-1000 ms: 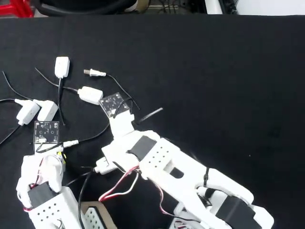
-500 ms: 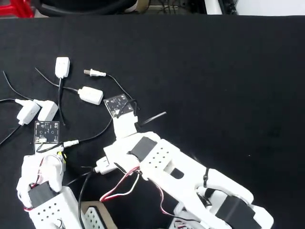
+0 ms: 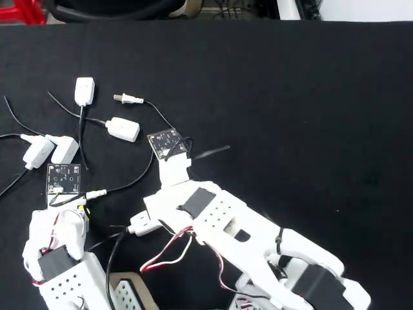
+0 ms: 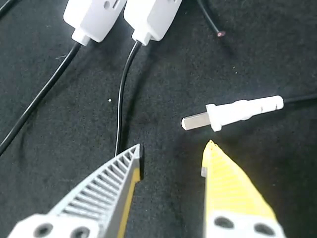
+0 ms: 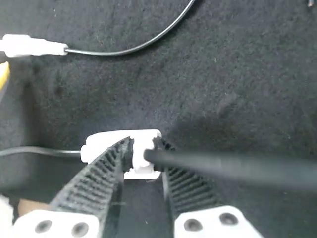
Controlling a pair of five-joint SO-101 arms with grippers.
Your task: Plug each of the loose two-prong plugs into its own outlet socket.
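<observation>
My left gripper (image 4: 173, 151) stands open just above the black cloth, one finger grey, the other yellow. A loose two-prong plug (image 4: 233, 111) lies just past the yellow fingertip, prongs toward the gap; from above it is the plug (image 3: 97, 192) by the left arm (image 3: 58, 239). Two white outlet sockets (image 4: 94, 17) (image 4: 151, 17) lie beyond it. My right gripper (image 5: 143, 146) is shut on a white plug (image 5: 121, 151), whose cord runs off sideways; from above a white outlet socket pokes out under the right arm (image 3: 213, 216). A third plug (image 3: 128, 99) lies loose farther back.
Two more white sockets (image 3: 84, 90) (image 3: 122, 128) lie at the back left, and thin black cords cross the cloth between them. A black wire end (image 3: 213, 152) sticks out beside the right wrist. The black table (image 3: 310, 97) stretches away to the right.
The right arm's wrist has shifted a little to the right, carrying its camera board and the black wire end along. The left arm has not moved.
</observation>
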